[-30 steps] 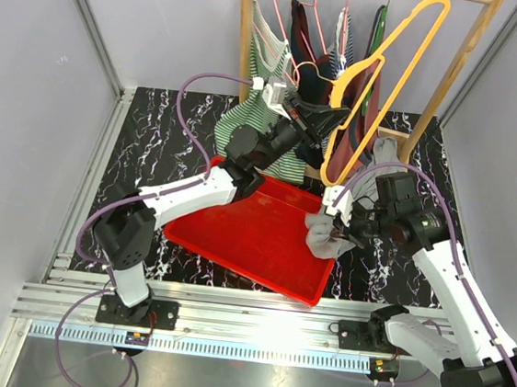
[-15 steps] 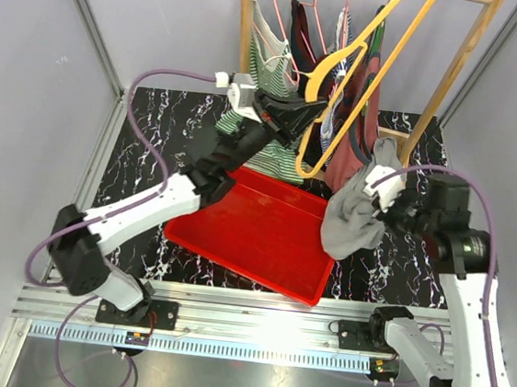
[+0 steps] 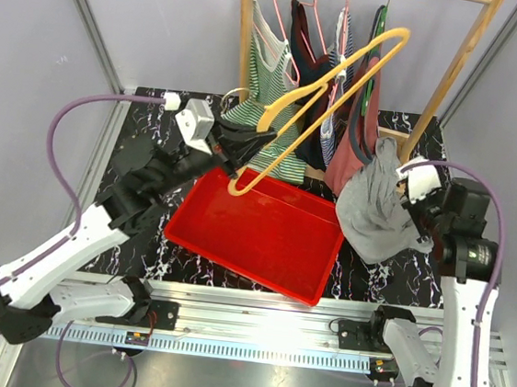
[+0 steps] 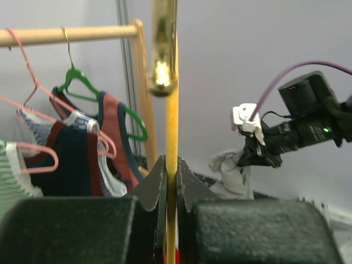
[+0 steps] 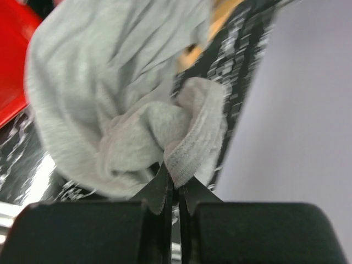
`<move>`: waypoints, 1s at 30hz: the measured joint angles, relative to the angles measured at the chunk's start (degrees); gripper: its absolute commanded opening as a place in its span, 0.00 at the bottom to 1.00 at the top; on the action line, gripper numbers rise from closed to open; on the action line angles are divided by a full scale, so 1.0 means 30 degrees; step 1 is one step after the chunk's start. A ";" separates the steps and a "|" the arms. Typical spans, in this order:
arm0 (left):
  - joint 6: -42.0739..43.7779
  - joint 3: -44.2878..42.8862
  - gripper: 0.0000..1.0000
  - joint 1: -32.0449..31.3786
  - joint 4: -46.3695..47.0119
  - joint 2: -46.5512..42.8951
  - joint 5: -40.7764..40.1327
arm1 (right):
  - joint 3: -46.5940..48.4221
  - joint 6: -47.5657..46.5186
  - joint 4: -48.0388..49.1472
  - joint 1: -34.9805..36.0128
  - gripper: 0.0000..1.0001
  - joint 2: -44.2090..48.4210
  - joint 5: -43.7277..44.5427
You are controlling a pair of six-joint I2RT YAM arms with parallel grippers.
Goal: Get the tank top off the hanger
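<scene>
1. Hanging bunched from the right end effector [image 3: 407, 192], the grey tank top [image 3: 374, 220] is clear of the hanger. It is in the air just beside the right corner of the red tray [image 3: 254, 235].
2. Right end effector: closed, pinching a fold of the tank top's ribbed edge.
3. Yellow hanger [image 3: 327, 117]: bare, tilted, raised above the tray's far edge.
4. Left end effector [image 3: 257, 140]: clamped on the hanger's bar.
5. Wooden rack [image 3: 245, 35] at the far side of the counter [image 3: 147, 149]: carries other garments [image 3: 266, 74] on hangers.
</scene>
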State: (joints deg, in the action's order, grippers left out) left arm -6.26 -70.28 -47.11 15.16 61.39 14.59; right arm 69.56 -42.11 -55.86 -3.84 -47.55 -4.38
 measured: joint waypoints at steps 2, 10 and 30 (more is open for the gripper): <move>0.0474 0.0401 0.00 0.0000 -0.1705 -0.1056 -0.0102 | -0.1443 0.0095 0.0146 -0.0102 0.06 -0.0007 -0.0350; 0.2062 0.1370 0.00 0.0000 -0.8641 -0.3789 -0.0627 | -0.4801 0.0291 0.0095 -0.0153 0.37 -0.1297 -0.1625; 0.5945 0.2790 0.00 0.0000 -1.5897 -0.2812 -0.0984 | -0.0619 -0.3636 -0.3439 -0.0153 0.94 -0.2229 -0.9493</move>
State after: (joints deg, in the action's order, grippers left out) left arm 11.57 -61.91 -47.11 -32.53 52.95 11.64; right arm 67.70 -53.01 -66.17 -4.29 -54.24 -32.86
